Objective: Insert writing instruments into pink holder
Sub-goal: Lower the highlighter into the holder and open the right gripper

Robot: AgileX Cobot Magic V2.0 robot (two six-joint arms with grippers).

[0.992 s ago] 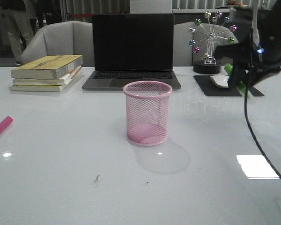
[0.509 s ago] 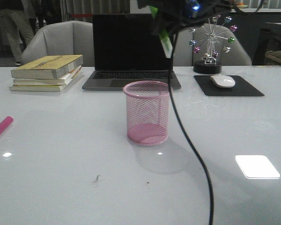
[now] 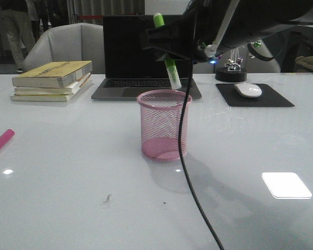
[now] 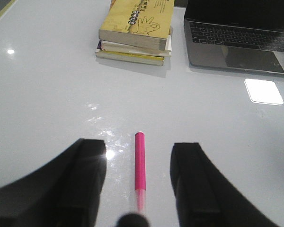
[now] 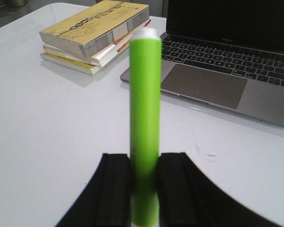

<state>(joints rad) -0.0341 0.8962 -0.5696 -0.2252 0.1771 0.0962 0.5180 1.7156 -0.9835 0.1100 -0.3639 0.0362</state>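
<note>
Lime-green highlighter (image 3: pixel 167 52), white-tipped, tilted in right claw (image 3: pixel 169 47) above mesh holder (image 3: pixel 164 125).

Office setting, white bench (image 3: pixel 68 208), open laptop (image 3: pixel 147 54), stacked books (image 3: pixel 52 80), mouse (image 3: pixel 248 90) on black pad (image 3: pixel 274 100), grey chairs (image 3: pixel 68 47) behind
</note>
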